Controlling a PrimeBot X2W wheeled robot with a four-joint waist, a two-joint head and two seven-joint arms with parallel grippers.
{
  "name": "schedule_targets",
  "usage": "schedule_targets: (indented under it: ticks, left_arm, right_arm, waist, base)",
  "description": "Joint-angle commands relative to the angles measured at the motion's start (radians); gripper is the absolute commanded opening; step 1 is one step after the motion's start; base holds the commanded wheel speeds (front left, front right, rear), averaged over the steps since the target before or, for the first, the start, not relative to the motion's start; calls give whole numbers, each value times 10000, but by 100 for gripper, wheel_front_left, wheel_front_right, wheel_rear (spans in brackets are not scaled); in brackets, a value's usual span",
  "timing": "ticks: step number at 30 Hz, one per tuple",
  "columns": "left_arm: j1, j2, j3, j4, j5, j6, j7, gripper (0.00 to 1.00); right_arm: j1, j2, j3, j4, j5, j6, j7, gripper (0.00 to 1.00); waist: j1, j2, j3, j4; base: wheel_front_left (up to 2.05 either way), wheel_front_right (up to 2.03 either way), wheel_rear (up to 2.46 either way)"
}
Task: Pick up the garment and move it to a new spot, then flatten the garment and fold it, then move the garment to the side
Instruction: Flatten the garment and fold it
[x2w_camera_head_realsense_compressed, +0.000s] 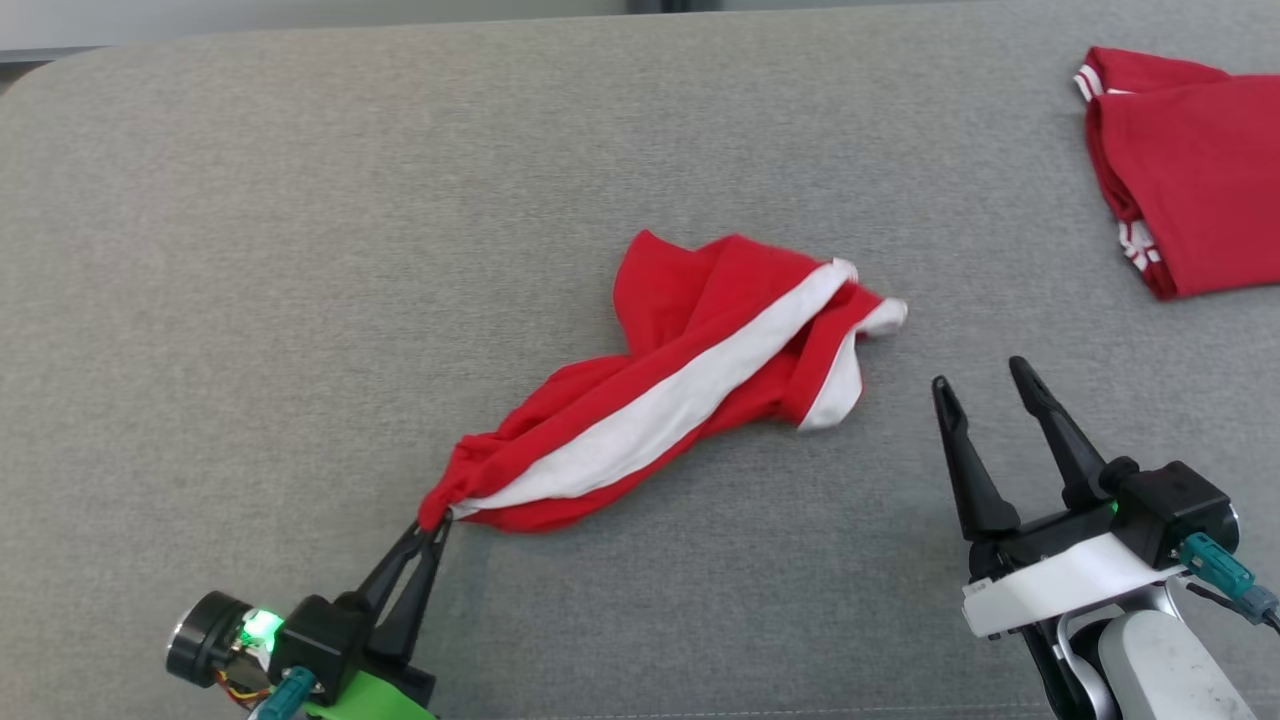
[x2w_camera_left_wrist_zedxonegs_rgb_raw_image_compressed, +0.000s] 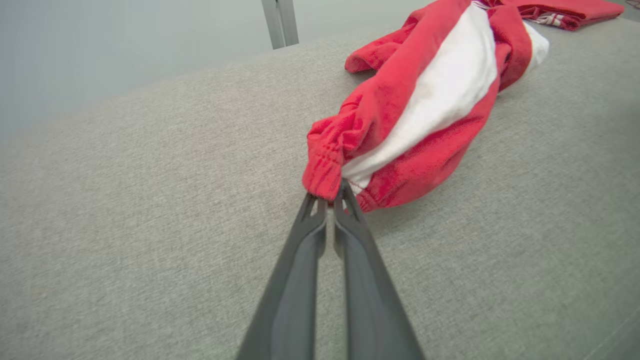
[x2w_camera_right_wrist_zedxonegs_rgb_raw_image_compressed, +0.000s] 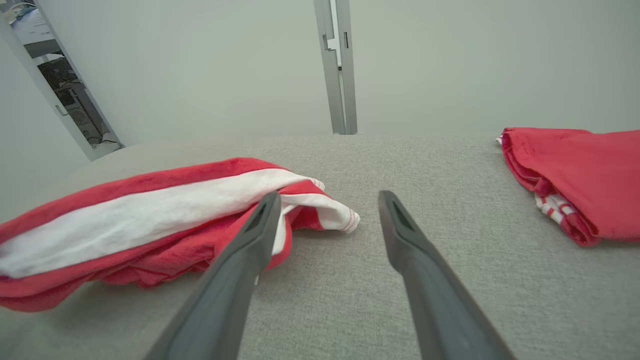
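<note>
Left gripper (x2w_camera_head_realsense_compressed: 435, 525) clamped on bunched end of garment (x2w_camera_head_realsense_compressed: 690, 390), middle of surface (x2w_camera_head_realsense_compressed: 300, 250). Right gripper (x2w_camera_head_realsense_compressed: 980, 375) fingers wide apart, empty, near garment.

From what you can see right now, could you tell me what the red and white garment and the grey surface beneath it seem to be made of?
The garment looks like soft knit cloth, perhaps cotton fleece: matte, slightly fuzzy nap, limp folds, gathered ribbing at one end. The grey surface looks like woven upholstery fabric: matte, with a fine flecked weave.
</note>
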Motion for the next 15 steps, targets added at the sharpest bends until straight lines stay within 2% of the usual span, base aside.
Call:
schedule_targets:
  ticks: [1, 7, 10, 13, 15]
  left_arm:
    - [73, 69, 123, 118, -90, 88, -2, 0]
    - [-365, 40, 567, 621, -220, 278, -2, 0]
    - [-655, -66, 715, 940, -160, 353, -2, 0]
    - [-998, -116, 831, 1335, -106, 373, -2, 0]
    - [-1291, -162, 850, 1607, -43, 350, -2, 0]
  right_arm:
    - [-8, -145, 94, -14, 132, -15, 3, 100]
    - [-594, -678, 892, 219, 515, -14, 3, 100]
    - [-1236, -1150, 1584, 705, 1192, -15, 3, 100]
    - [-1887, -1690, 2582, 1586, 2740, -12, 3, 100]
    - [-2400, -2058, 3449, 2014, 4279, -12, 71, 100]
  waist:
    - [0, 0, -186, 379]
    - [0, 0, -8, 493]
    - [0, 0, 160, 556]
    - [0, 0, 334, 654]
    - [0, 0, 443, 751]
  base:
    - [0, 0, 0]
    - [0, 0, 0]
    - [0, 0, 0]
    - [0, 0, 0]
    - [0, 0, 0]
